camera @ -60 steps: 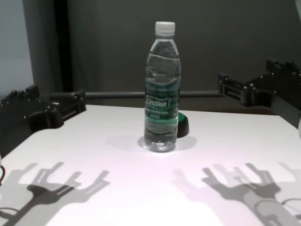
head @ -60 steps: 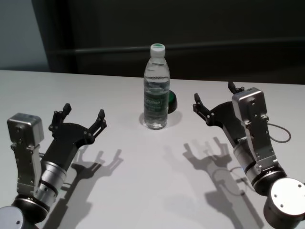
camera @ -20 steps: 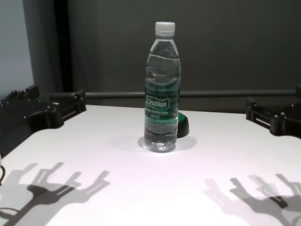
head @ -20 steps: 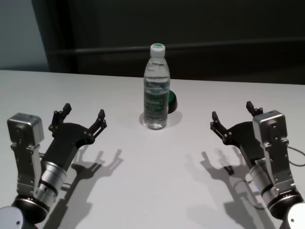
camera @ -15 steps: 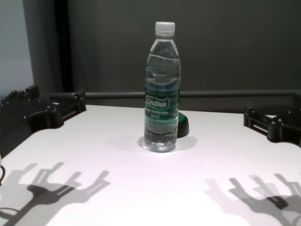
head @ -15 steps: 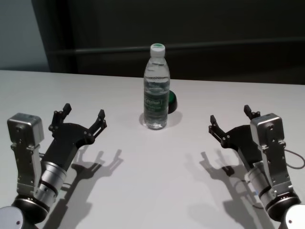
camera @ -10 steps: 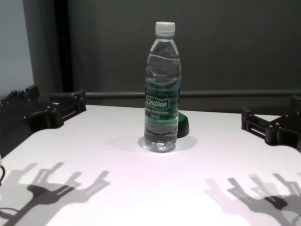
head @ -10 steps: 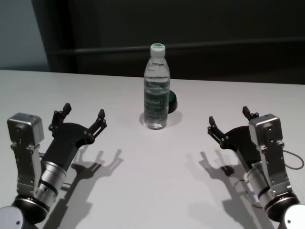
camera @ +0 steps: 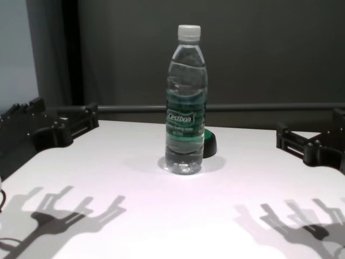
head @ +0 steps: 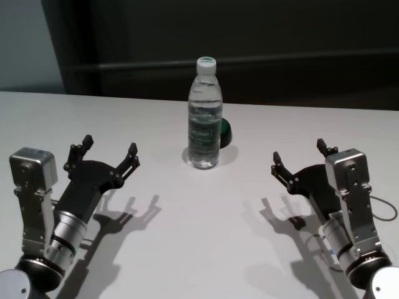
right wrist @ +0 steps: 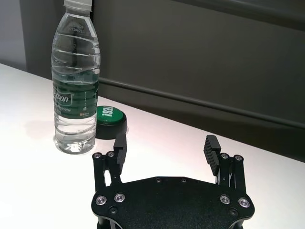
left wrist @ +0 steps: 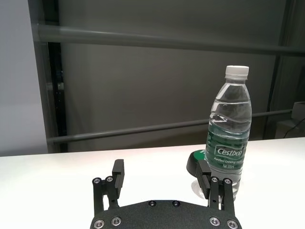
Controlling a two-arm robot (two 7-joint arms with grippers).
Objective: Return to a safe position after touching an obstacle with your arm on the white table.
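Left gripper (head: 105,157) at 8 o'clock, fingers spread, empty, parked above the tabletop (head: 206,224). Bottle (head: 204,115) upright at centre, 12 o'clock, dark dome (head: 224,132) touching behind. Right gripper (head: 301,161) at 4 o'clock, spread, empty, well apart from the bottle: likely the safe retreat pose.

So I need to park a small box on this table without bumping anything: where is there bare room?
Bare white table runs between the open left gripper and open right gripper, in front of the tall clear plastic water bottle. The far left corner is free too. It is crowded only behind the bottle, beside the small dark green-topped dome.
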